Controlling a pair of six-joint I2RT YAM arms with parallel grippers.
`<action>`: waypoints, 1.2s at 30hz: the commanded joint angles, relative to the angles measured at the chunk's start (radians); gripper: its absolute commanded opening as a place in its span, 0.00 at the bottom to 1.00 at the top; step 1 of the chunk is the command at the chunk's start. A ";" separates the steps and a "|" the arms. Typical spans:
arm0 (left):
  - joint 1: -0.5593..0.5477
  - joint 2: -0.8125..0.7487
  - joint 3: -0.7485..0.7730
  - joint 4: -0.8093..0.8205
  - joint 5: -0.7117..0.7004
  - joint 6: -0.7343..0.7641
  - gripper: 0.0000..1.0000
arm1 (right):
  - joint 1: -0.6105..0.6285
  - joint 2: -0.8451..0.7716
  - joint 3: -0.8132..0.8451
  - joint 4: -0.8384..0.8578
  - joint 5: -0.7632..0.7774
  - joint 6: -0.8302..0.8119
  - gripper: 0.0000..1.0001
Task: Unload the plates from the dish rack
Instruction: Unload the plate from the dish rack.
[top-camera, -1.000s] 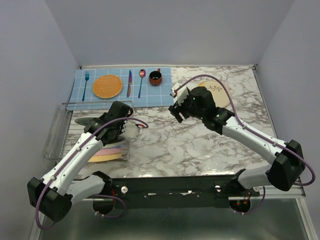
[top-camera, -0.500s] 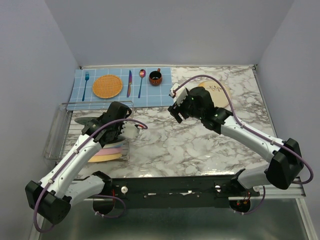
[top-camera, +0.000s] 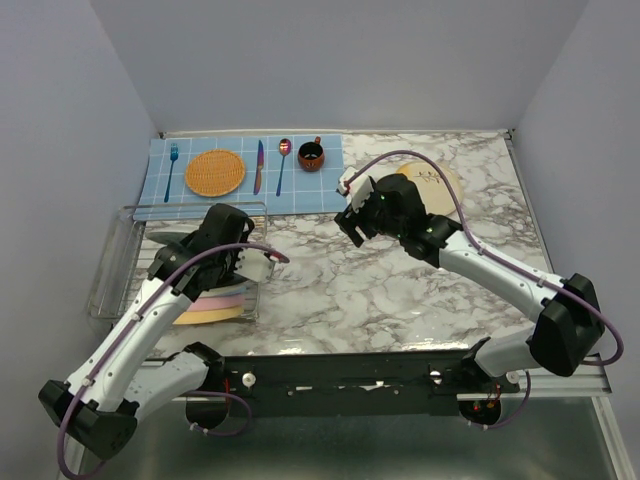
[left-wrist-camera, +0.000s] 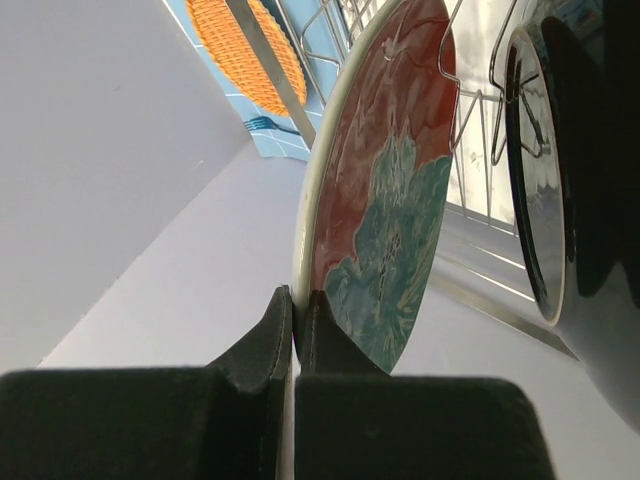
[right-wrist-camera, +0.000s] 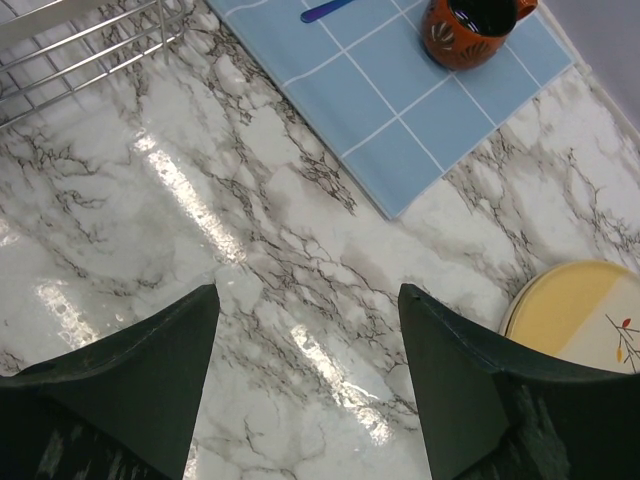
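My left gripper (left-wrist-camera: 296, 300) is shut on the rim of the teal-and-red floral plate (left-wrist-camera: 385, 220), which stands on edge in the dish rack (left-wrist-camera: 470, 120). A dark-rimmed plate (left-wrist-camera: 540, 200) stands just right of it. In the top view the left gripper (top-camera: 203, 240) is over the dish rack (top-camera: 120, 262) at the table's left. Pink and yellow plates (top-camera: 215, 304) show under the left arm. My right gripper (right-wrist-camera: 310, 330) is open and empty over bare marble, also seen mid-table (top-camera: 352, 222). The cream-and-yellow twig plate (right-wrist-camera: 580, 315) lies flat on the table (top-camera: 437, 183) behind the right arm.
A blue checked placemat (top-camera: 240, 175) at the back holds an orange woven disc (top-camera: 214, 172), a fork, a knife, a spoon and a small dark red cup (top-camera: 311, 155). The cup (right-wrist-camera: 470, 25) and placemat corner (right-wrist-camera: 400, 100) lie ahead of the right gripper. Walls close the back and both sides.
My left arm has shifted its wrist a little to the front and left over the rack. The right arm has hardly moved.
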 joint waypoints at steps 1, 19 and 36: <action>-0.001 -0.057 0.050 -0.089 -0.025 0.077 0.00 | -0.006 0.020 -0.005 0.023 0.013 -0.006 0.81; -0.001 -0.086 0.097 0.012 -0.007 0.116 0.00 | -0.006 0.034 0.007 0.014 0.023 -0.007 0.81; -0.001 -0.063 0.222 -0.035 0.022 0.126 0.00 | -0.006 0.049 0.006 0.018 0.029 -0.010 0.81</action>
